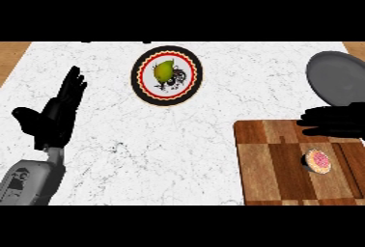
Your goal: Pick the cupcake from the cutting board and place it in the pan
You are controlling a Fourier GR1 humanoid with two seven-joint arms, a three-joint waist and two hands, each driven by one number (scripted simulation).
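Not grabbed yet: cupcake (317,161) on board (285,164), right hand (335,121) above it near pan (336,77), fingers extended, holding nothing; left hand (57,113) resting open over desk (143,154); pick and place both pending.

On the counter (214,144), the cutting board (285,166) lies at four o'clock with the cupcake (317,161) on its right part. The pan (336,77) sits at two o'clock, behind the board. The plate (167,75) at twelve o'clock holds a pear (164,71). Left hand (53,113) rests at nine o'clock; right hand (335,121) lies between pan and cupcake.
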